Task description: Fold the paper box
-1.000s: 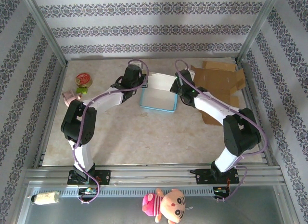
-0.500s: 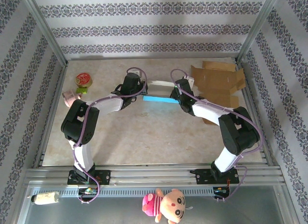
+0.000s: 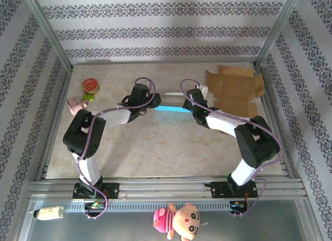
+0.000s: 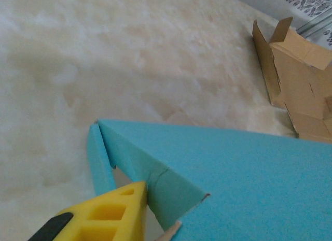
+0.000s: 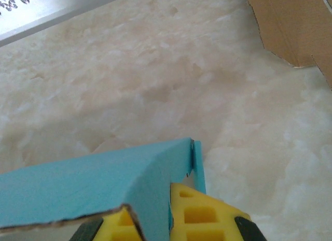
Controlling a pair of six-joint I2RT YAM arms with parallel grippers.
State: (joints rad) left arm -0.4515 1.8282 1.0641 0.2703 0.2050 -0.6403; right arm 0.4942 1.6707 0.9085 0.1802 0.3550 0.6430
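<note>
The paper box [image 3: 171,109], blue outside and white inside, sits just above the middle of the top external frame, between the two arms on the pale marbled table [image 3: 155,147]. The right gripper [image 3: 191,101] meets the box's right end; in the right wrist view its yellow fingers [image 5: 199,212] are pressed together on a blue wall of the box [image 5: 88,189], one finger on each face of the wall, in the lower half of that frame. The left gripper [image 3: 150,100] is at the box's left end; the left wrist view shows one yellow finger [image 4: 111,212] at the lower left, touching a folded blue flap at the corner of the box [image 4: 249,179], and whether its jaws stand apart or together cannot be told. Flattened brown cardboard [image 3: 236,90] lies at the upper right of the top frame, apart from the box, and shows at the upper right of both wrist views. A round red-topped tin [image 3: 90,86] and a small pink object [image 3: 77,103] lie at the table's left edge, well apart from the box
</note>
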